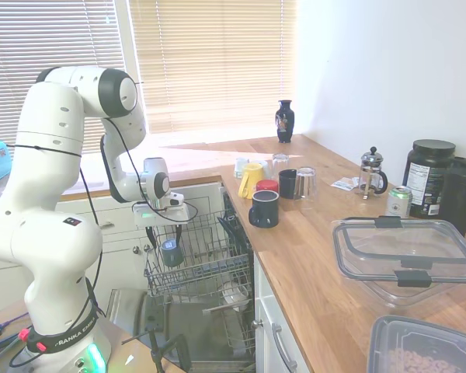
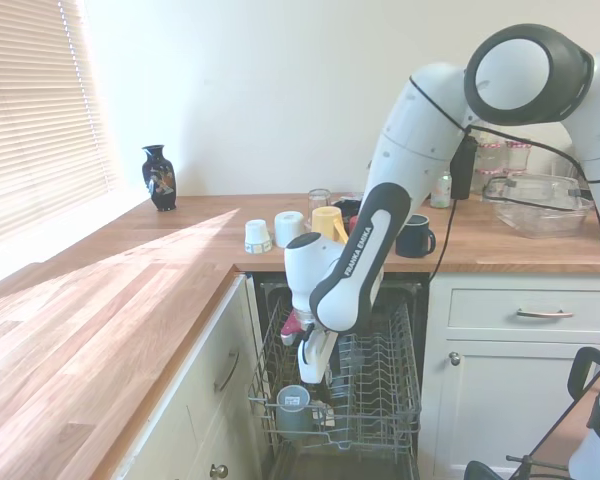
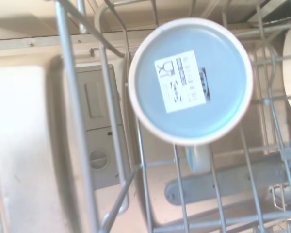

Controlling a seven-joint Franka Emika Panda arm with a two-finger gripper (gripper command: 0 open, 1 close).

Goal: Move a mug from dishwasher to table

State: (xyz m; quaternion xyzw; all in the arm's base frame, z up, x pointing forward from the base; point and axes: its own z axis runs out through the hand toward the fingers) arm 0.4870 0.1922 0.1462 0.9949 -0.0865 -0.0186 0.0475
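Note:
The slate blue-grey mug [image 1: 171,253] [image 2: 293,409] stands upside down at the front corner of the dishwasher's [image 1: 137,309] pulled-out upper wire rack [image 2: 382,382]. Its base with a white label [image 3: 183,81] fills the wrist view, and its handle [image 3: 199,156] pokes out below the rim. My gripper [image 1: 168,232] [image 2: 312,382] hangs just above the mug, a little to one side of it, and holds nothing. The wooden table [image 1: 318,260] [image 2: 100,320] runs beside the dishwasher.
At the table's near edge stand a yellow mug [image 1: 250,179], a glossy navy mug [image 1: 264,208], a black mug [image 1: 288,183] and a glass [image 1: 305,183]. Further along are a French press [image 1: 370,172], a can [image 1: 398,202], clear plastic containers [image 1: 404,252] and a dark vase [image 1: 285,120].

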